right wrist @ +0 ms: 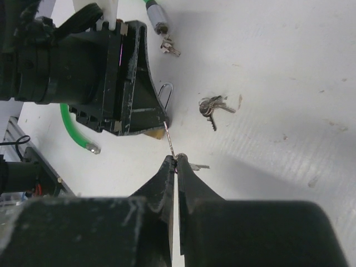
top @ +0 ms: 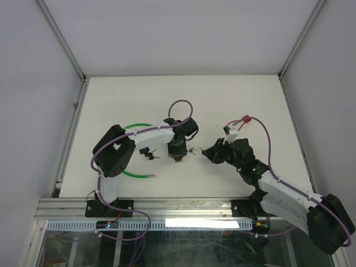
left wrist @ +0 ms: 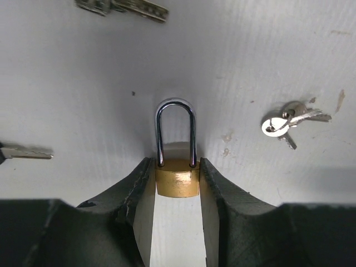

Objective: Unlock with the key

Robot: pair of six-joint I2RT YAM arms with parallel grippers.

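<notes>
A small brass padlock (left wrist: pixel 177 179) with a silver shackle lies on the white table, and my left gripper (left wrist: pixel 177 167) is shut on its body, one finger pressed against each side. From above, the padlock (top: pixel 178 159) shows at that gripper's tip (top: pixel 178 156). My right gripper (right wrist: pixel 176 157) is shut on a thin silver key (right wrist: pixel 170 142). The key's blade points at the padlock's brass corner (right wrist: pixel 151 134) under the left fingers. The left wrist view does not show that key.
A loose bunch of keys (left wrist: pixel 289 123) on a ring lies on the table beside the padlock, also in the right wrist view (right wrist: pixel 211 105). More keys (left wrist: pixel 125 6) lie farther off. A green cable (top: pixel 136 175) curls round the left arm, its metal end (right wrist: pixel 92 148) nearby.
</notes>
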